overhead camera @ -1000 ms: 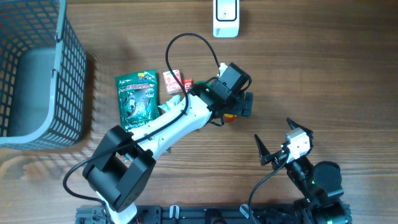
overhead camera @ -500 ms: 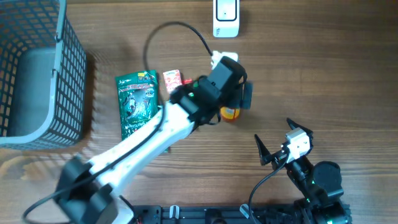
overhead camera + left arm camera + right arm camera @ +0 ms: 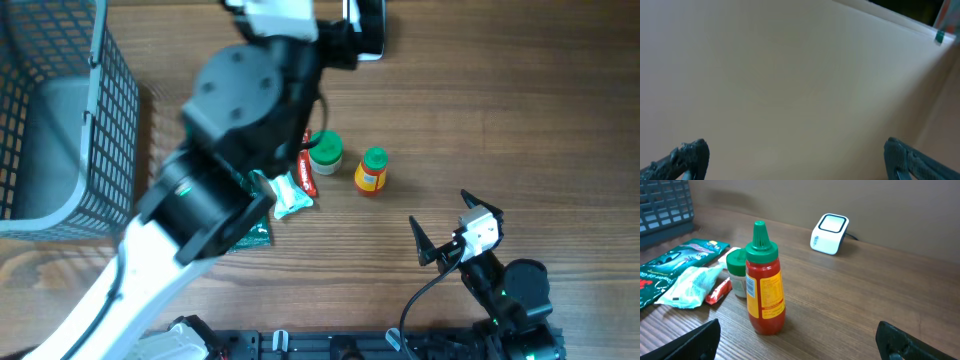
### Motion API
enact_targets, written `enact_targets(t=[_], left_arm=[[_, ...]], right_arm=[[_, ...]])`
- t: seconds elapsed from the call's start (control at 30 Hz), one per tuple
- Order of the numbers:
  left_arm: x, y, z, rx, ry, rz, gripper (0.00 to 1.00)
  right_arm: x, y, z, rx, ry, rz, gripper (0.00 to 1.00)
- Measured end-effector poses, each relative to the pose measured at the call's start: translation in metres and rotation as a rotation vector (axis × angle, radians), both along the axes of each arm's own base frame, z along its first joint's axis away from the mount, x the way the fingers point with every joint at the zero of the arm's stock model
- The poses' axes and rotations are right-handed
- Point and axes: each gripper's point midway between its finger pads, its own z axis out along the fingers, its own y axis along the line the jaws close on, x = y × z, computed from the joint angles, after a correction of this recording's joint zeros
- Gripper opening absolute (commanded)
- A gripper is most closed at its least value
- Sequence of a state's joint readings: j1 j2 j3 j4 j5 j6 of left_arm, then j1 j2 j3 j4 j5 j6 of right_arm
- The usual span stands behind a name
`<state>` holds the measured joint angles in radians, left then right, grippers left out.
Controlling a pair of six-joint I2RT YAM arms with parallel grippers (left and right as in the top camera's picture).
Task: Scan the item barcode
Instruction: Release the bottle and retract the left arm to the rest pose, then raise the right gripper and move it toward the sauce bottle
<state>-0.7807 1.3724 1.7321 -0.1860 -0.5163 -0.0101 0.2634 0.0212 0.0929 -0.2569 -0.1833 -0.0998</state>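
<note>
A white barcode scanner stands at the far edge of the table; in the overhead view the scanner is half hidden behind my raised left arm. The items lie mid-table: a red sauce bottle with a green cap, a green-lidded jar, a pale green packet and a red packet. My left gripper is open and empty, facing only a plain beige surface. My right gripper is open, low, near the front right, and faces the bottle.
A grey wire basket fills the left side of the table. A dark green packet lies left of the jar, mostly covered by my left arm in the overhead view. Bare wood stretches right of the bottle.
My left arm has lifted off the items and swung up toward the far edge, uncovering the bottle and jar. Its gripper stays open and empty. The right arm has not moved.
</note>
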Motion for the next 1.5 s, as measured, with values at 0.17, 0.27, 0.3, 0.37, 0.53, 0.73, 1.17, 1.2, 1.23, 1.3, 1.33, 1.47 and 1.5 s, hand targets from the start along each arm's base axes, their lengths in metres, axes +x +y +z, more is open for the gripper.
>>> enact_targets(t=[0.17,0.27,0.3,0.37,0.53,0.73,1.17,1.2,1.23,1.3,1.33,1.47,1.5], left_arm=[[-0.014,0.022,-0.023,0.291,0.06,0.057,1.0],[-0.017,0.026,-0.033,0.402,0.075,0.062,1.0],[-0.017,0.026,-0.034,0.416,0.074,0.062,1.0],[-0.021,0.03,-0.032,0.433,0.067,0.061,1.0],[-0.048,0.051,-0.014,0.394,0.034,0.046,1.0],[-0.099,0.098,0.011,0.274,-0.049,0.017,1.0],[-0.232,0.22,0.007,0.056,-0.277,0.235,1.0],[-0.255,0.227,0.015,0.026,-0.34,0.263,1.0],[-0.28,0.231,0.025,-0.005,-0.414,0.285,1.0],[-0.309,0.233,0.035,-0.048,-0.494,0.29,1.0],[-0.317,0.233,0.037,-0.068,-0.515,0.285,1.0],[-0.31,0.232,0.027,-0.114,-0.462,0.262,1.0],[-0.304,0.231,0.023,-0.122,-0.44,0.259,1.0]], right_arm=[[0.001,-0.003,0.0,-0.043,-0.02,-0.008,1.0],[0.003,-0.007,0.0,-0.13,-0.058,-0.016,1.0],[0.003,-0.008,0.0,-0.165,-0.073,-0.015,1.0],[0.004,-0.008,0.0,-0.214,-0.094,-0.011,1.0],[0.003,-0.005,0.003,-0.308,-0.154,0.029,0.99],[-0.023,0.038,0.01,-0.223,-0.198,0.31,1.0],[-0.166,0.098,0.062,0.176,-0.149,1.201,1.0],[-0.178,0.096,0.067,0.187,-0.131,1.261,1.0],[-0.182,0.096,0.068,0.195,-0.108,1.284,1.0],[-0.189,0.094,0.073,0.193,-0.108,1.313,1.0],[-0.189,0.094,0.076,0.195,-0.114,1.309,1.0],[-0.152,0.096,0.096,0.358,-0.045,1.074,1.0],[-0.143,0.094,0.1,0.395,-0.039,1.02,1.0]])
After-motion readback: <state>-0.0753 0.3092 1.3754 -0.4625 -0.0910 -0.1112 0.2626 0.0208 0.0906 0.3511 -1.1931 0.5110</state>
